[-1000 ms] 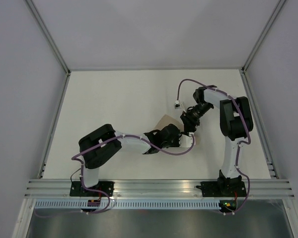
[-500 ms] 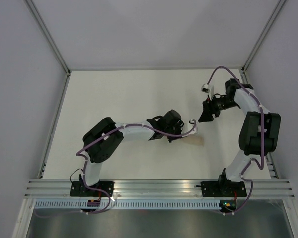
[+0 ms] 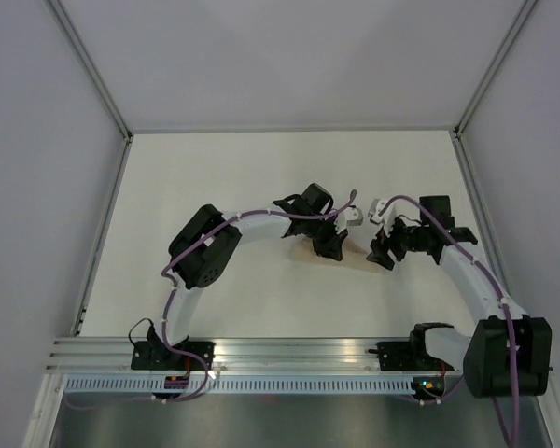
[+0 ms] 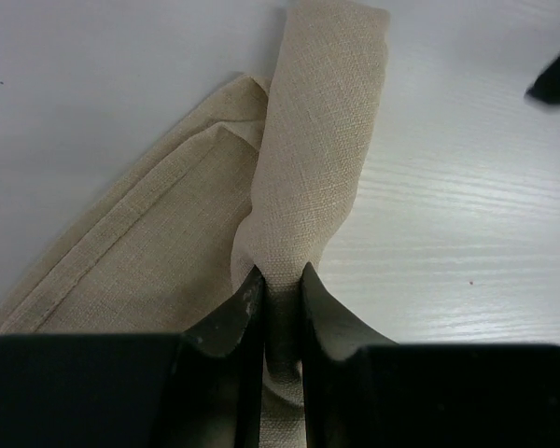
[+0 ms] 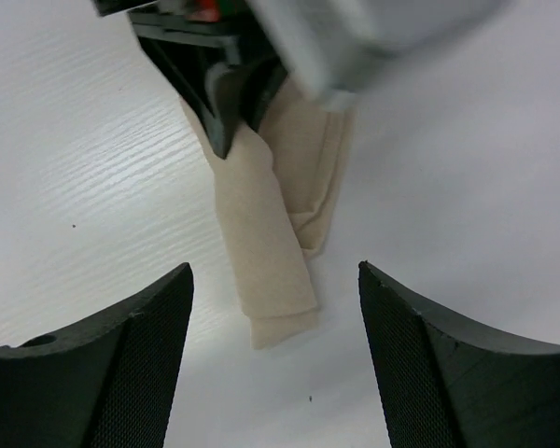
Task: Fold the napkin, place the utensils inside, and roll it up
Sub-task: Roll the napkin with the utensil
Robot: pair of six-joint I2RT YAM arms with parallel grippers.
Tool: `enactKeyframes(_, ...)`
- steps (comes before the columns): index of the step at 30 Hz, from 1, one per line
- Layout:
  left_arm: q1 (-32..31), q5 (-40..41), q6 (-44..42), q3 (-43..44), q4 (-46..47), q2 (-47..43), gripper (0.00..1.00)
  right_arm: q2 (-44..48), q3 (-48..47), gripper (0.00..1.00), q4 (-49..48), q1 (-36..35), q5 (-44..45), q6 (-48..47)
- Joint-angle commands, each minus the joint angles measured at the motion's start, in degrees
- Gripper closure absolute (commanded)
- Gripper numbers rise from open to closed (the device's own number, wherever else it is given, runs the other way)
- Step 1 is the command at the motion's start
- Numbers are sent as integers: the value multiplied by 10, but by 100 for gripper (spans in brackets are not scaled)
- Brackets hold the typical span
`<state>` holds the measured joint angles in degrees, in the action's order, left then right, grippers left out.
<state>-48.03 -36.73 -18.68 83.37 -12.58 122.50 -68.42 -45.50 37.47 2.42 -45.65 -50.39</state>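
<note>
The tan napkin [image 4: 308, 159] lies on the white desk [image 4: 467, 233], folded into layers, one narrow strip pinched near its middle by the left gripper [image 4: 280, 285], the right gripper [image 5: 273, 271] spread open above; no fork shows, so rolling seems unfinished

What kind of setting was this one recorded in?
Most likely a lab robot test cell, not a home or kitchen: plain pale wall panels in aluminium framing box in a white tabletop, two robot arms are bolted to an aluminium rail, and a tan cloth napkin lies there.
</note>
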Motion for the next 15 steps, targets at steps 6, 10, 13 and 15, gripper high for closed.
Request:
enactKeyframes(6,-2,-76,68,-4,-148,92,87,65,142,22,-215,-183,171,17)
enactKeyframes(10,-1,-81,74,1,-148,100,85,44,168,22,-263,-218,228,9)
enactKeyframes(13,0,-82,77,5,-150,103,83,28,175,23,-270,-232,230,7)
enactKeyframes(15,1,-81,79,6,-150,104,82,16,175,25,-268,-236,233,6)
